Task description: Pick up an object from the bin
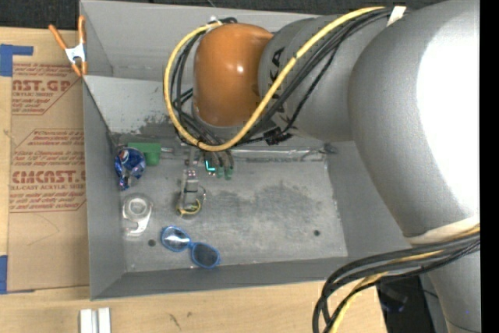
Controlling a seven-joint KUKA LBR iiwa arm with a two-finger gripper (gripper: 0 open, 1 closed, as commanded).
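My gripper (189, 189) reaches down below the orange wrist cover to the bin floor, left of the middle. A small dark thing with a yellow edge (190, 207) lies right at its tip; whether it is gripped I cannot tell. Blue sunglasses (189, 246) lie just in front of the gripper near the front wall. A clear round plastic piece (136, 212) sits to the gripper's left.
A crushed blue and white can (128, 164) lies by the left wall, with a green thing (150, 154) beside it. The arm with its cables covers the back and the right of the bin.
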